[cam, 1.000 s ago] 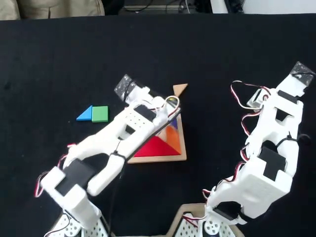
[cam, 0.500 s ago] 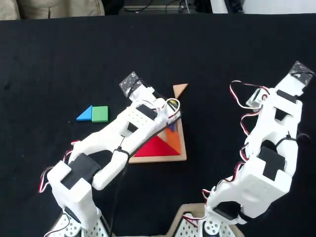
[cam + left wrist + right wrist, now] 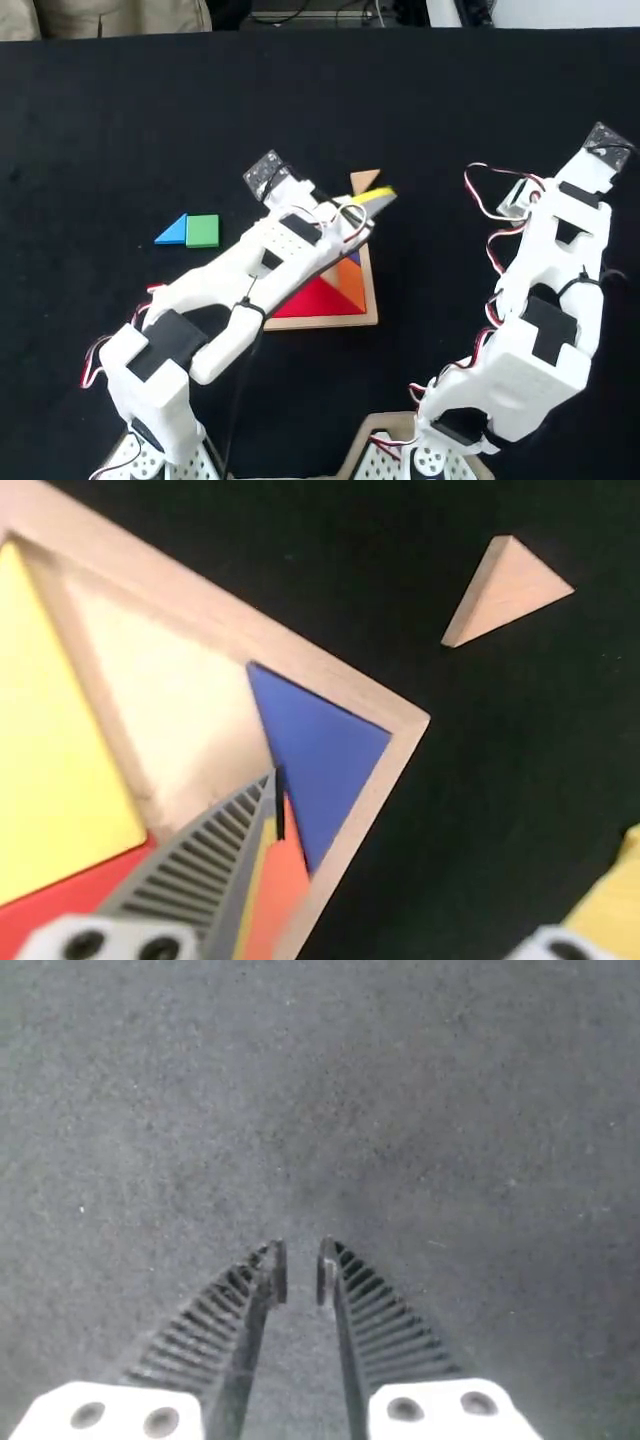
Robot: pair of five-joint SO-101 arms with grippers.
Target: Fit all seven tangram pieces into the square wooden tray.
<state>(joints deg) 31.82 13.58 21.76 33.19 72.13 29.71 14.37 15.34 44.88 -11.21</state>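
The square wooden tray [image 3: 320, 322] lies mid-table with a red piece [image 3: 315, 297] and an orange piece [image 3: 350, 275] in it. My left gripper [image 3: 366, 214] hangs open over the tray's far right corner, its yellow jaw swung outward. Seen from the left wrist, a dark blue triangle [image 3: 320, 735] lies flat in that corner of the tray [image 3: 330, 675], beside yellow [image 3: 50, 760], red [image 3: 60, 900] and orange [image 3: 280, 880] pieces and a bare patch. A plain wood triangle [image 3: 365, 180] [image 3: 505, 590] sits just beyond the tray. A light blue triangle [image 3: 172, 232] and green square [image 3: 202, 230] lie far left. My right gripper [image 3: 300, 1270] is shut over bare table.
The right arm [image 3: 545, 300] stands folded at the right side, well away from the tray. The left arm [image 3: 230, 290] stretches diagonally over the tray's left half and hides it. Black tabletop spreads around the tray.
My left gripper has opened: its yellow jaw swung out toward the wood triangle. The left arm crept slightly forward. The right arm stayed still.
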